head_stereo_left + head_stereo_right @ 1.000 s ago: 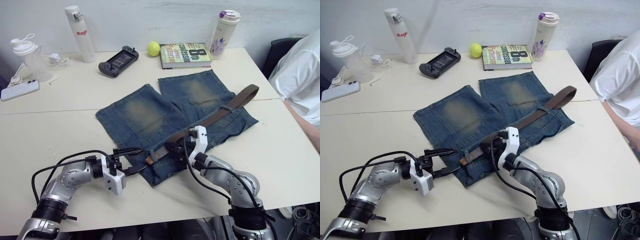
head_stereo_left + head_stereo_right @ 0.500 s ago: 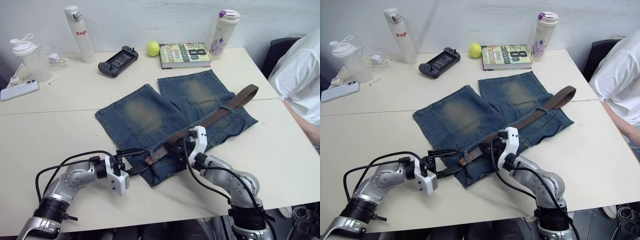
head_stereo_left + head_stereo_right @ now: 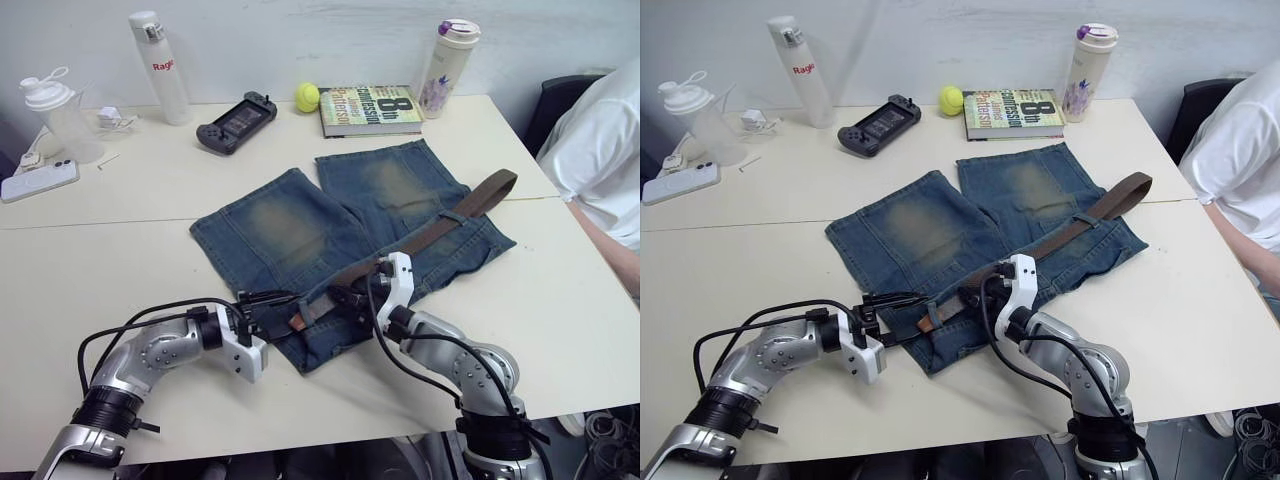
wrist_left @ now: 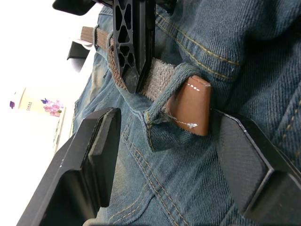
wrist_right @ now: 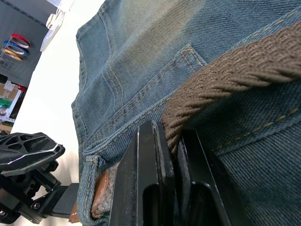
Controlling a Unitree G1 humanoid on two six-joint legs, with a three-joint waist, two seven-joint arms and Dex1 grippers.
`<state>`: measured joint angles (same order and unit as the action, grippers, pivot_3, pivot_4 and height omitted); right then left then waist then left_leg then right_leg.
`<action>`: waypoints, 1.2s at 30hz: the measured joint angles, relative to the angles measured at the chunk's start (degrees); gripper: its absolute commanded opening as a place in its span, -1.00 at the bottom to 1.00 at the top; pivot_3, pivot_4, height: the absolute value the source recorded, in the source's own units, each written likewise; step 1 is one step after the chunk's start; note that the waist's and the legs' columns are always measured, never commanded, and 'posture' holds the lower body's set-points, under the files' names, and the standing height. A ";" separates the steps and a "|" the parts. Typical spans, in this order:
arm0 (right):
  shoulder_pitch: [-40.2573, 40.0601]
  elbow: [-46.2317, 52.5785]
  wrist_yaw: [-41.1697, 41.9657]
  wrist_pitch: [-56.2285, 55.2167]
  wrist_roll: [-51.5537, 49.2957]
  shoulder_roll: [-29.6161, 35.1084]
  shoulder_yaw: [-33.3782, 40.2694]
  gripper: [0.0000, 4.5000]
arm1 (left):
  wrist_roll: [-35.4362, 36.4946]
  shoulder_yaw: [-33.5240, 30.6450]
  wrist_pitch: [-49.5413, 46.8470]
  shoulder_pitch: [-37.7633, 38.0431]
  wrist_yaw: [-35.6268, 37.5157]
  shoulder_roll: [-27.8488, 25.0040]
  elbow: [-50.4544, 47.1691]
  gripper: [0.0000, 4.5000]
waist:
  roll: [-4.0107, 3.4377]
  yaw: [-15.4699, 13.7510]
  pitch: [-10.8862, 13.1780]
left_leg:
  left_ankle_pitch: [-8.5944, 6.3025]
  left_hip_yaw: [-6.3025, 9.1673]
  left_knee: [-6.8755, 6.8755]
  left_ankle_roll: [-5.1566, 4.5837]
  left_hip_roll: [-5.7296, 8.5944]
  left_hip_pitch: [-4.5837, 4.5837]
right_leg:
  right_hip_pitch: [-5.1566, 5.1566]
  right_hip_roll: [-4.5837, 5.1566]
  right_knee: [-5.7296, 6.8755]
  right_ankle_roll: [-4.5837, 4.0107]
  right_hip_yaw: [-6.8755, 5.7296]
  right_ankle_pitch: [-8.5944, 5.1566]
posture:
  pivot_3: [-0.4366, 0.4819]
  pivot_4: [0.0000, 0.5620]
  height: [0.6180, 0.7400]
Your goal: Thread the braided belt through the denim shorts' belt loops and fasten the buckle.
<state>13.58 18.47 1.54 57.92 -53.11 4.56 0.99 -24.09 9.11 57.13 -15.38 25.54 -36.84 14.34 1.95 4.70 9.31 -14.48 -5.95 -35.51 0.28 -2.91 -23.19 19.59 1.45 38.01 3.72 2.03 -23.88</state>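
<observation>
The left gripper [image 4: 160, 155] is standing partly open, its two black fingers [image 4: 94, 155] straddling the brown leather tip of the braided belt [image 4: 190, 106], which is poking out of a belt loop [image 4: 164, 101] on the waistband; the left wrist view is showing one pad just beside the tip, contact uncertain. The right gripper [image 5: 167, 155] is pinching the braided belt between nearly closed fingers [image 5: 146, 179], a grip the right wrist view is making plain while the head views are showing only the wrist over the waistband. From above, the denim shorts [image 3: 300, 225] are lying flat on the table [image 3: 120, 200], waistband toward the robot, the belt running diagonally to its far end [image 3: 495, 188] past the right hip.
</observation>
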 measured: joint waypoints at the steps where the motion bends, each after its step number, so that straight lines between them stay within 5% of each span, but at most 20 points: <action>1: 0.00 0.03 0.00 0.03 0.00 0.00 0.00 -1.00 | 0.04 0.06 -0.01 0.00 -0.03 -0.04 -0.02 0.46 | 0.00 0.01 0.00 | 0.00 0.00 0.00 0.00 0.00 0.00 | 0.00 0.00 0.00 0.00 0.00 0.00 | -0.05 -0.47 1.00; 4: 0.00 0.07 0.01 0.11 0.00 0.00 -0.01 -1.00 | 0.57 0.36 0.01 0.02 -0.04 -0.31 -0.07 0.46 | 0.00 0.02 0.00 | 0.01 0.00 0.00 0.01 0.00 0.00 | 0.00 0.00 0.00 0.00 0.00 0.00 | -0.05 -0.47 1.00; 7: -0.01 0.07 0.08 0.14 0.00 0.00 -0.02 -1.00 | 1.25 0.47 0.25 0.18 -0.04 -0.64 -0.08 0.12 | 0.00 0.02 0.00 | 0.00 0.00 0.00 0.00 0.00 0.00 | 0.01 0.00 0.00 0.00 0.00 0.00 | -0.05 -0.47 1.00; 12: -0.01 0.06 0.15 0.32 0.02 0.01 -0.01 -1.00 | 1.96 0.70 1.22 0.46 -0.21 -1.71 -0.39 -0.92 | 0.00 0.00 0.00 | 0.00 0.00 0.00 0.00 0.00 0.00 | 0.00 0.00 0.00 0.00 0.00 0.00 | -0.05 -0.47 1.00; 21: 0.04 0.15 -0.28 1.31 -0.38 -0.92 0.92 -1.00 | 1.95 1.02 1.56 0.28 -0.34 -2.33 -0.58 -0.97 | -0.01 0.00 0.00 | 0.00 0.01 0.01 0.01 0.00 0.01 | -0.01 0.00 0.00 0.00 -0.01 0.00 | -0.05 -0.47 1.00; 25: 0.20 -0.45 -3.26 2.10 -2.86 -3.74 4.77 -0.35 | 1.74 1.17 1.61 0.08 -0.34 -2.34 -0.59 -1.00 | -0.03 -0.08 0.02 | 0.01 0.00 0.01 0.01 0.01 -0.01 | 0.00 0.00 0.00 0.00 0.00 0.00 | -0.05 -0.47 1.00; 30: 1.92 1.71 -6.08 2.84 -9.56 -1.31 10.31 0.75 | 1.59 1.39 1.75 -0.13 -0.41 -2.48 -0.57 -1.00 | -0.18 -0.18 0.11 | 0.01 -0.02 -0.01 0.00 0.04 -0.06 | 0.00 0.04 -0.03 0.00 0.01 0.00 | -0.05 -0.47 1.00; 36: 0.00 13.66 4.57 5.33 -11.03 20.09 10.04 0.75 | 1.68 1.47 1.79 0.02 -0.45 -3.32 -0.56 -1.00 | -0.28 -0.24 0.17 | -0.06 -0.02 -0.02 -0.11 0.05 -0.05 | 0.00 0.02 -0.19 0.00 0.03 0.00 | -0.05 -0.47 1.00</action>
<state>13.58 32.13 6.11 63.26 -64.14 24.65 11.03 -22.42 10.58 58.91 -15.36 25.09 -40.16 13.78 1.67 4.46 9.47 -14.54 -5.97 -35.53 0.17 -2.86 -23.24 19.59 1.47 37.82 3.72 2.06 -23.88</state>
